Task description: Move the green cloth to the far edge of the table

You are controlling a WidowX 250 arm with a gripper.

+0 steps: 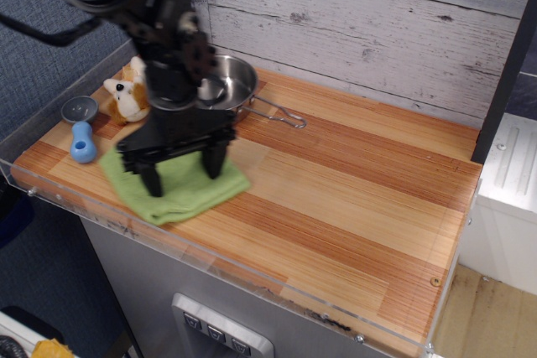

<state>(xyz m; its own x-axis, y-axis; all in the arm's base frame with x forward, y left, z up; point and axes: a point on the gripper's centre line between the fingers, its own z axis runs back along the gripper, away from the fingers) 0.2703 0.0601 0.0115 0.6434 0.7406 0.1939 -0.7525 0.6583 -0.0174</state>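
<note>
The green cloth (191, 196) lies folded near the front left of the table (352, 199), close to its clear front rim. My gripper (183, 173) points straight down over the cloth with its jaws spread wide. Both black fingertips (152, 184) rest on or just above the cloth, one near its left part and one near its right part. The arm hides the back edge of the cloth.
A steel pan (233, 81) with a wire handle (281, 113) stands behind the gripper by the plank wall. A small plush dog and a grey scoop with a blue handle sit at the left end.
</note>
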